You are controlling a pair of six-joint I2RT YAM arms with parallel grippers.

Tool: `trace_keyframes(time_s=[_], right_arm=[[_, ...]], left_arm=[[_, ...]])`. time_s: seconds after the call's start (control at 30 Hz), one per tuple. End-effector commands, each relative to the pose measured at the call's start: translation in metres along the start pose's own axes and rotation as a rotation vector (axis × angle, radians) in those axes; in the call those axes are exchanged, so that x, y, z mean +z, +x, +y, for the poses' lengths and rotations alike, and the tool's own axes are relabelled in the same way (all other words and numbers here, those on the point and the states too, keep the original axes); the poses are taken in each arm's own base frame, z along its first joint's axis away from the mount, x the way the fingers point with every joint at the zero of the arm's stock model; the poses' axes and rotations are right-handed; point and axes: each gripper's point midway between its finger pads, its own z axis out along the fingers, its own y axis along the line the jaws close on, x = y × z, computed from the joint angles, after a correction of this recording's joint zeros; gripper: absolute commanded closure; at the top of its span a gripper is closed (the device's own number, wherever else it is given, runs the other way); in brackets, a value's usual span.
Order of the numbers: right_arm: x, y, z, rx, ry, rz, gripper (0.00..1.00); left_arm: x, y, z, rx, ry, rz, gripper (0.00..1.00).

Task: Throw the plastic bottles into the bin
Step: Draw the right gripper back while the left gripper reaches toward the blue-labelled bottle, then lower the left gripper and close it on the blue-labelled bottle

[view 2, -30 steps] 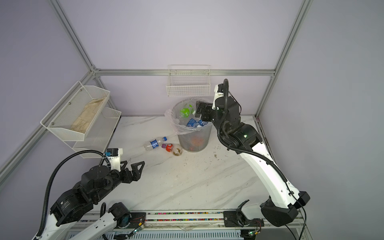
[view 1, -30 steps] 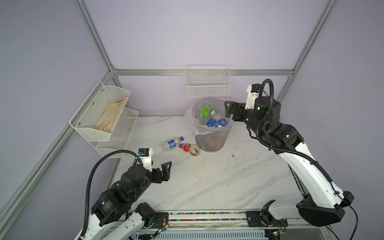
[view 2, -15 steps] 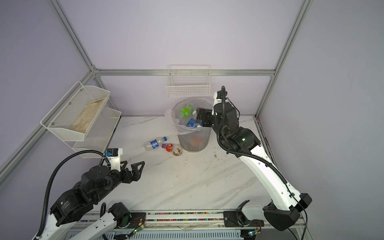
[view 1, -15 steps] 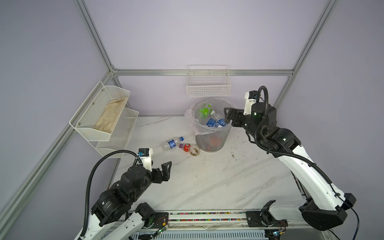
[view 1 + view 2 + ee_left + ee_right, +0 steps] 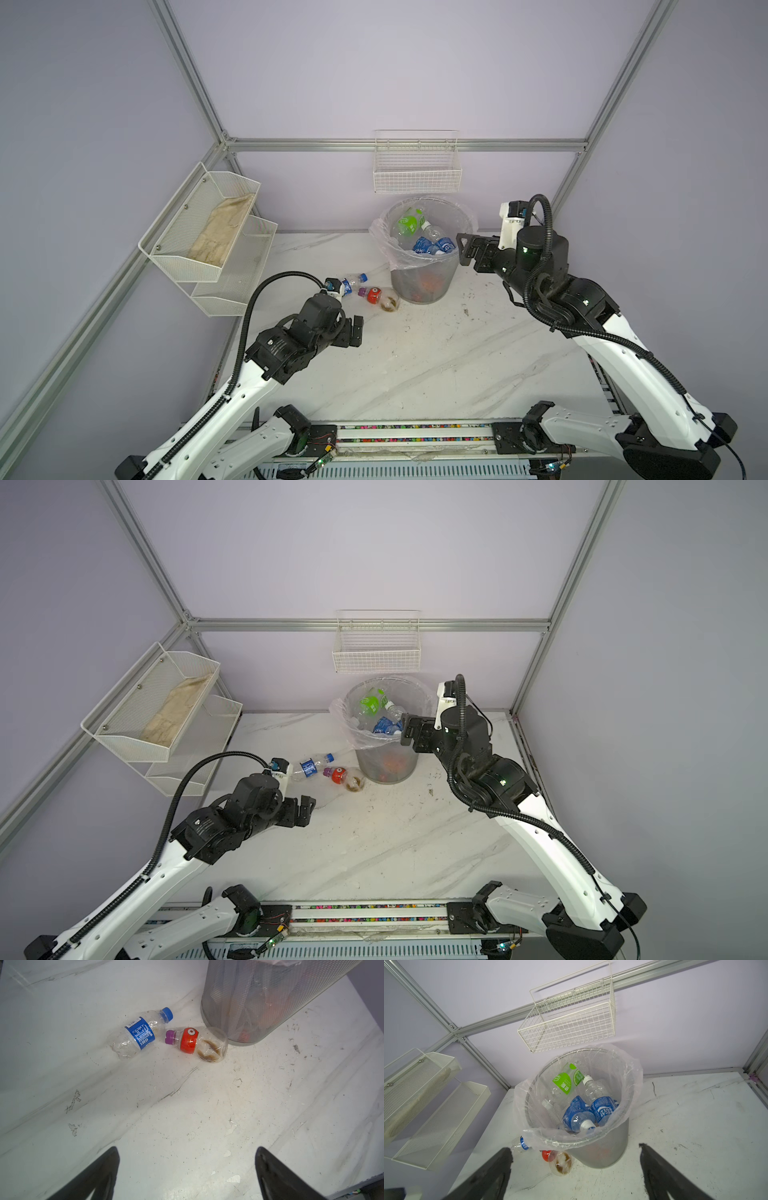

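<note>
Scuffed marble tabletop [image 5: 415, 365] (bin [image 5: 424, 286] at back)

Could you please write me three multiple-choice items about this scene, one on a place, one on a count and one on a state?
1. Where does the red-labelled bottle lie?
A. On the table beside the foot of the bin
B. Upright at the table's front edge
C. Inside the bin, on top of the pile

2. How many bottles lie on the table outside the bin?
A. None
B. Five
C. Two

3. How is the left gripper?
A. Open and empty
B. Shut on a bottle's cap
C. Shut on the bin's rim

Answers: 1 A, the left wrist view shows it on its side by the base of the mesh wall; 2 C, only it and the blue-labelled bottle lie there; 3 A, its jaws stand wide apart with only bare table between them.
</note>
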Motion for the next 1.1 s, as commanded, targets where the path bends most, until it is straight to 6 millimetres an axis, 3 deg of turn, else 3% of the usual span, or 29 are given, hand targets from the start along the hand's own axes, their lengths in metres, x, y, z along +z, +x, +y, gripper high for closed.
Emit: trace_keyframes(time_s=[0.0,0.17,0.37,0.53,0.7,1.07], right_arm=[[-0.017,0.005,0.001,0.016,-0.053,0.004,0.03],[-0.028,0.025,-0.010,0.026,-0.052,0.040,0.03],[-0.030,0.038,-0.014,0.031,-0.052,0.070,0.03],[-0.030,0.052,-0.018,0.043,-0.060,0.090,0.03],[-0.032,0.067,-0.019,0.066,-0.078,0.119,0.03],[-0.042,0.081,-0.027,0.097,-0.081,0.136,0.03]], left_arm=[[-0.016,-0.060,-0.011,0.025,0.064,-0.118,0.00],[0.009,-0.089,0.003,-0.008,0.047,-0.100,0.00],[0.038,-0.108,0.025,-0.075,0.054,-0.069,0.00],[0.068,-0.116,0.049,-0.100,0.031,-0.038,0.00],[0.113,-0.124,0.074,-0.118,-0.005,0.035,0.00],[0.180,-0.120,0.080,-0.156,0.030,0.171,0.00]])
